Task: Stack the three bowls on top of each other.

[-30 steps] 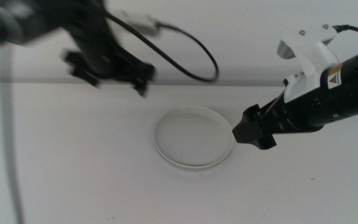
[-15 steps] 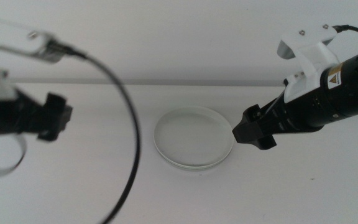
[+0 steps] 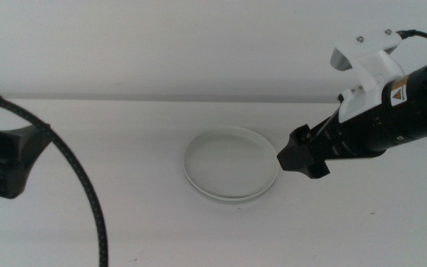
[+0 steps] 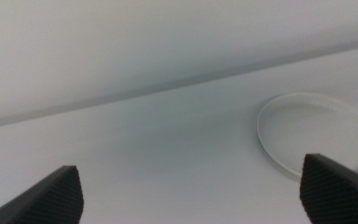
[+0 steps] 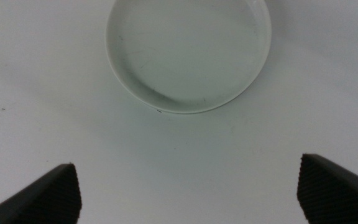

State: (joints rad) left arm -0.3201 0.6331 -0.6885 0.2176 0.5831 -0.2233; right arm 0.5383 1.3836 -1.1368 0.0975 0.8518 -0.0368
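Note:
The bowls (image 3: pixel 230 163) sit nested in one stack at the table's middle. A pale mint green one lies on top, and a cream white rim (image 3: pixel 232 199) shows under it. The stack also appears in the left wrist view (image 4: pixel 316 134) and the right wrist view (image 5: pixel 188 53). My right gripper (image 3: pixel 302 157) hovers just right of the stack; its jaws stand wide open and empty (image 5: pixel 186 160). At the far left edge my left gripper (image 3: pixel 6 159) is well away from the stack, open with nothing between its jaws (image 4: pixel 188 163).
The white table (image 3: pixel 124 222) meets a white back wall along a seam (image 3: pixel 161 97). The left arm's black cable (image 3: pixel 87 200) curves across the front left. The right arm's body (image 3: pixel 391 119) fills the right side.
The left arm has swung from behind the stack over to the far left and down low. The right arm and the stack have not moved.

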